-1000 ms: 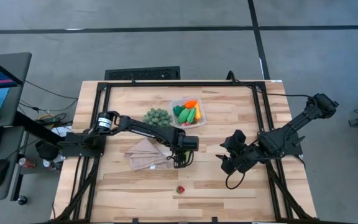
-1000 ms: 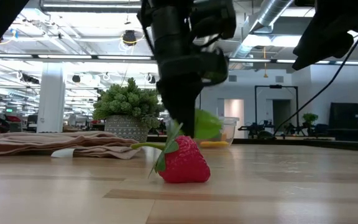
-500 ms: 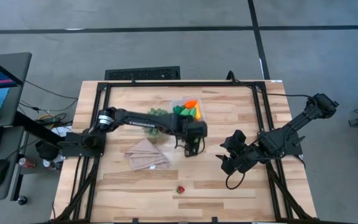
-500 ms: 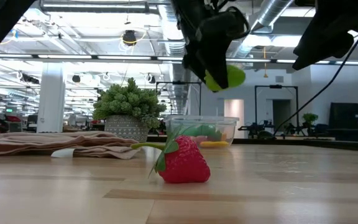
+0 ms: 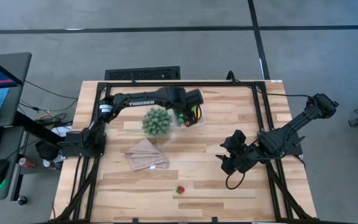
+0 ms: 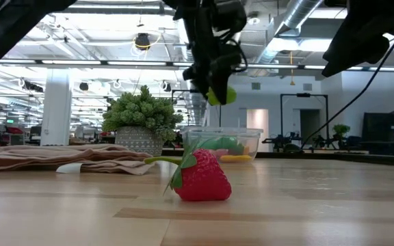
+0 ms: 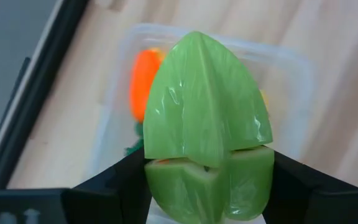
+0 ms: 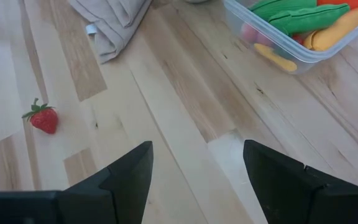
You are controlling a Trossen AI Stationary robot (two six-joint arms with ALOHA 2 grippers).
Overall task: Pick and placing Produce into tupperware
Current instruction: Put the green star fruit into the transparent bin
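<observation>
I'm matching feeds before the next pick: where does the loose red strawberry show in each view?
High view: strawberry on bare wood near the table's front edge, apart from everything.
Low view: big in the foreground, centre.
Left wrist view: not in it; the held green pepper fills the picture.
Right wrist view: at the left, beyond the left finger.
Shared landmark: the tupperware.

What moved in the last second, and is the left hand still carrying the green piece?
The left hand, still shut on the green pepper, swung from beside the tan cloth to above the tupperware. The right hand, the strawberry and the spiky ball stayed put.
</observation>
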